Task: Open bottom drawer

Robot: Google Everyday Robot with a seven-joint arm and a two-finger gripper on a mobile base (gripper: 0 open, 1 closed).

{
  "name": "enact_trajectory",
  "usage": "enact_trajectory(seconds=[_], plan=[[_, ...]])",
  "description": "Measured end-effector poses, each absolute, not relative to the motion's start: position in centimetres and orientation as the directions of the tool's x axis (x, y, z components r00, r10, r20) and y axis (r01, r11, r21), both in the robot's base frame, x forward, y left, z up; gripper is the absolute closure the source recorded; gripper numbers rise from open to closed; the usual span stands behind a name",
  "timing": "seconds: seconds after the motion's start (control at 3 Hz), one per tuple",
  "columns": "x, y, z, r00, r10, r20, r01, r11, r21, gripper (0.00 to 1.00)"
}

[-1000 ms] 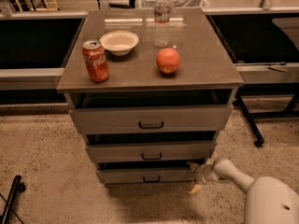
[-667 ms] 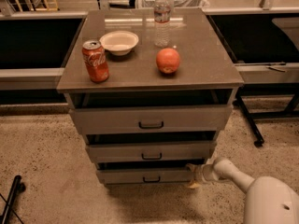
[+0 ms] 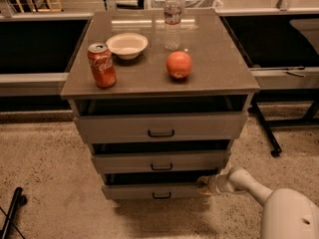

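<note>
The grey cabinet has three drawers. The bottom drawer is the lowest and narrowest grey front, with a small dark pull handle at its middle; a dark gap shows above it. My gripper is at the drawer's right end, at its top right corner, on the white arm that comes in from the lower right. The gripper's tip touches or nearly touches the drawer's side edge.
The middle drawer and top drawer stand above, each with a dark gap over it. On the cabinet top stand a red soda can, a white bowl, a water bottle and an orange fruit. A dark stand leg is to the right.
</note>
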State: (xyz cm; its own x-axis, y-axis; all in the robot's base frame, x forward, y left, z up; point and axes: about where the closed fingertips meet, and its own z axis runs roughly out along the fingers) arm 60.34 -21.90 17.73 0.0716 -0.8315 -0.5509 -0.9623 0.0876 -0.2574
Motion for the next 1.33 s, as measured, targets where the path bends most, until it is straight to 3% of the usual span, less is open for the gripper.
enact_trajectory(seconds=[0.33,1.33], plan=[[60.34,-21.9,17.73,0.072,-0.832,-0.551,-0.962,0.088,-0.257,0.87],[60.35,-21.89,18.27,0.072,-0.832,-0.551,-0.962,0.087,-0.257,0.18]])
